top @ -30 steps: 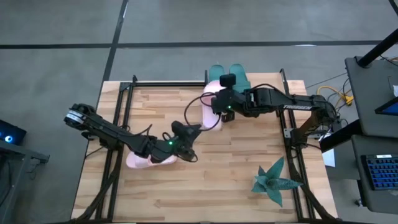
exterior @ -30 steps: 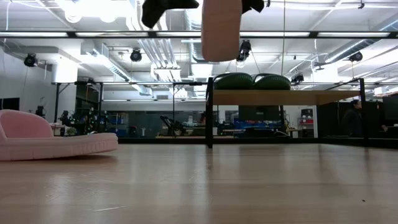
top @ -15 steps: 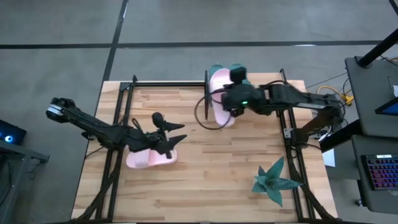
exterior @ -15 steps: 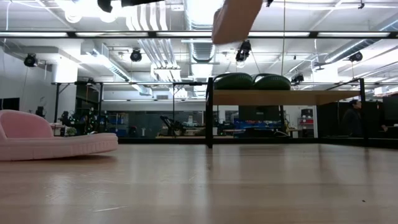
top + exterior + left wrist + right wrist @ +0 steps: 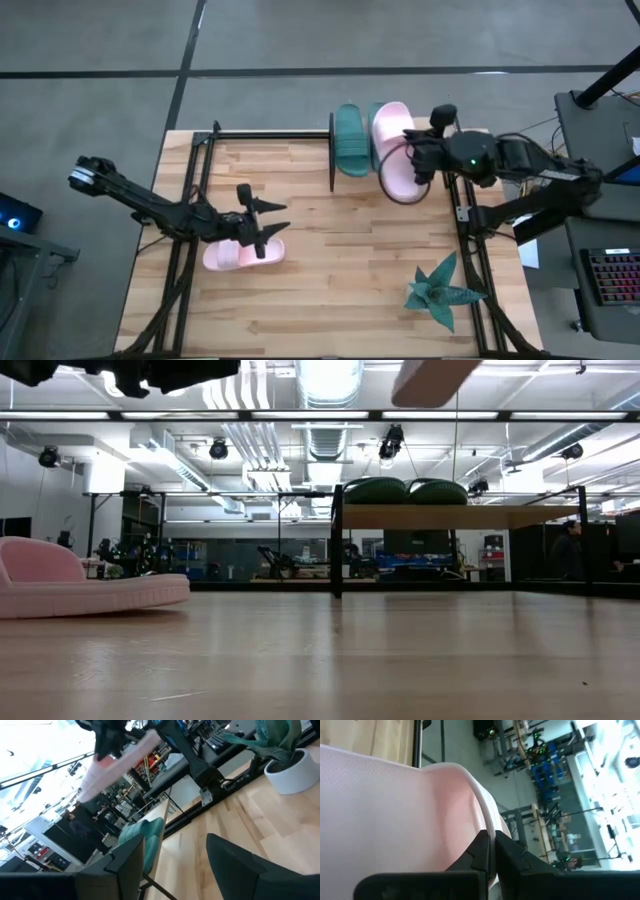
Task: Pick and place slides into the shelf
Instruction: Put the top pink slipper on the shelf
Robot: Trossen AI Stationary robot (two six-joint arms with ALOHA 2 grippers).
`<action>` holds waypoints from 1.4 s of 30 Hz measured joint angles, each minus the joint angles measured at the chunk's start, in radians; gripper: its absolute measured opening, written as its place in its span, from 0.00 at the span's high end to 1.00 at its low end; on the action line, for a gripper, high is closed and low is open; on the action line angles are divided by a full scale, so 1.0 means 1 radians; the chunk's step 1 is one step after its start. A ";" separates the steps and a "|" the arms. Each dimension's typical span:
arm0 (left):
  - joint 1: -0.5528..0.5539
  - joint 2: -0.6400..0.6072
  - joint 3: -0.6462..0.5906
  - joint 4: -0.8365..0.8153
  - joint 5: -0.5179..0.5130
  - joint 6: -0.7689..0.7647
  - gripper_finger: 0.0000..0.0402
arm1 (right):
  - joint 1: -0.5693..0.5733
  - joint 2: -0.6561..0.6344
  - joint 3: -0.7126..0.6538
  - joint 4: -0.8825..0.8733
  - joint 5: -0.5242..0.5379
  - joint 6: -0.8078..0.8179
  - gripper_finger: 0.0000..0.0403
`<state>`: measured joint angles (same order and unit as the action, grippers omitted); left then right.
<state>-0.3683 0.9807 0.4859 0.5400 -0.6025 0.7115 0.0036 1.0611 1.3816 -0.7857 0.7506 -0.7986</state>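
My right gripper (image 5: 418,160) is shut on a pale pink slide (image 5: 392,150) and holds it in the air over the shelf (image 5: 440,516) at the table's far edge. Two dark teal slides (image 5: 405,491) rest sole-down on the shelf board; from above, one (image 5: 350,140) shows fully and the pink slide mostly covers the other. The second pink slide (image 5: 240,256) lies sole-down on the table's left part (image 5: 90,588). My left gripper (image 5: 272,220) hangs open above it (image 5: 175,865), high over the table (image 5: 150,372). My right gripper pinches the pink slide between its two fingers (image 5: 487,851) at its right side edge (image 5: 408,158), about midway along. The fingers come level from the table's right, across the slide. The slide is lifted clear and tilted (image 5: 435,378). The fingers hide the exact part.
A teal spiky plant (image 5: 440,290) in a white pot (image 5: 287,770) stands near the table's near right corner. Black metal frames (image 5: 195,180) run along both sides of the table. Bare wood (image 5: 350,260) lies between the shelf and the near edge.
My right gripper carried the pink slide toward the table's right and far edge, from in front of the shelf's left upright to over its right part, and the slide tipped from hanging upright to slanting. My left gripper drew back toward the left, above the pink slide on the table.
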 joint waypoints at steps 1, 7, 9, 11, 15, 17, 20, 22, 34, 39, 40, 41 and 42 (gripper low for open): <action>0.000 0.003 -0.005 0.008 0.000 0.000 0.51 | 0.000 -0.031 -0.054 0.040 -0.002 -0.025 0.98; 0.000 0.026 -0.005 0.013 0.000 0.000 0.51 | -0.026 -0.190 -0.310 0.220 -0.003 -0.168 0.98; 0.000 0.034 -0.005 0.013 0.000 0.000 0.51 | -0.044 -0.242 -0.372 0.266 -0.002 -0.193 0.98; 0.000 0.042 -0.005 0.013 0.000 0.000 0.51 | -0.067 -0.291 -0.424 0.297 -0.007 -0.212 0.98; 0.000 0.061 -0.005 0.013 0.000 0.000 0.51 | -0.125 -0.352 -0.496 0.320 -0.024 -0.232 0.98; 0.000 0.069 -0.005 0.014 0.000 0.000 0.51 | -0.158 -0.366 -0.519 0.322 -0.024 -0.247 0.98; 0.000 0.083 -0.005 0.019 -0.001 0.001 0.51 | -0.217 -0.366 -0.541 0.321 -0.017 -0.287 0.98; 0.000 0.091 -0.004 0.029 -0.001 0.001 0.51 | -0.255 -0.360 -0.548 0.319 -0.017 -0.307 0.98; 0.000 0.090 -0.004 0.027 -0.008 0.002 0.51 | -0.518 -0.350 -0.552 0.320 -0.253 -0.365 0.98; 0.000 0.089 -0.004 0.028 -0.008 0.002 0.51 | -0.651 -0.324 -0.552 0.321 -0.353 -0.374 0.98; 0.000 0.089 -0.004 0.028 -0.008 0.002 0.51 | -0.675 -0.317 -0.552 0.322 -0.377 -0.373 0.98; 0.000 0.089 -0.004 0.027 -0.008 0.002 0.51 | -0.699 -0.307 -0.552 0.322 -0.401 -0.373 0.98; 0.000 0.089 -0.004 0.027 -0.008 0.002 0.51 | -0.721 -0.295 -0.552 0.322 -0.423 -0.373 0.98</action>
<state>-0.3679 1.0695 0.4816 0.5674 -0.6106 0.7136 -0.7172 0.7656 0.8299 -0.4641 0.3277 -1.1717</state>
